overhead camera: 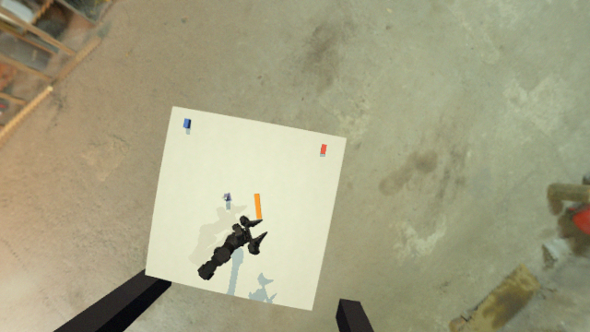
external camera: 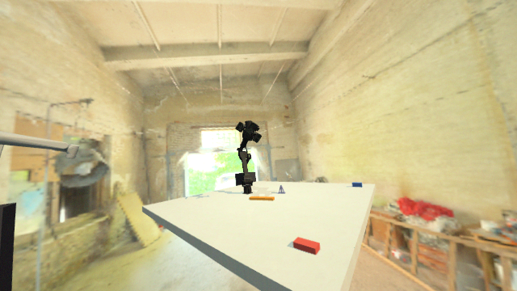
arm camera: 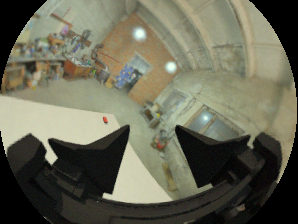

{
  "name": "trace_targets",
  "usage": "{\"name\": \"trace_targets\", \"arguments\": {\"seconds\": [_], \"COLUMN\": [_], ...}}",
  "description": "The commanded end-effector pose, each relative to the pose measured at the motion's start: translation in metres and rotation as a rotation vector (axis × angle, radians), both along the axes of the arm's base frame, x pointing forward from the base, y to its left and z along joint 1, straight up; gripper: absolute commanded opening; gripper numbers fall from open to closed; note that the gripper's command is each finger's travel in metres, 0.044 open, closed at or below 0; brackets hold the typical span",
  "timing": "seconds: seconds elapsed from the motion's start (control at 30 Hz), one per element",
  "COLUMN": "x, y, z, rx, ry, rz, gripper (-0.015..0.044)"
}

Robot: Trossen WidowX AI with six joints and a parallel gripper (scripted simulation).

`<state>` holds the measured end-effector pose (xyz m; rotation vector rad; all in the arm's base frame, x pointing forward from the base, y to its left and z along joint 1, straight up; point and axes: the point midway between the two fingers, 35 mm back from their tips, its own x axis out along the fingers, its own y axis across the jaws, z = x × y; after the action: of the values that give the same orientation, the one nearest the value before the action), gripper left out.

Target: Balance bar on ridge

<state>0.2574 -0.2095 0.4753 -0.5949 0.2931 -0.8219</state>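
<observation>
An orange bar lies flat on the white table. A small purple ridge stands a little to the bar's left in the overhead view, apart from it. My gripper is open and empty, held high above the table near the bar's near end. In the wrist view the two dark fingers stand apart with only the table edge and room between them.
A blue block sits at one far corner of the table and a red block near another. Two dark posts stand beside the table's near edge.
</observation>
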Motion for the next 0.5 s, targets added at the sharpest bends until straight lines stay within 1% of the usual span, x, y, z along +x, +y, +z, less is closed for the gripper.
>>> {"name": "trace_targets", "arguments": {"seconds": [0.0, 0.23, 0.47], "x": [0.021, 0.039, 0.028], "y": [-0.004, 0.001, 0.024], "z": [-0.053, -0.160, -0.257], "rx": [0.084, 0.278, 0.497], "ry": [0.177, 0.514, 0.832], "rz": [0.048, 0.145, 0.248], "gripper": [0.0315, 0.0315, 0.0315]}}
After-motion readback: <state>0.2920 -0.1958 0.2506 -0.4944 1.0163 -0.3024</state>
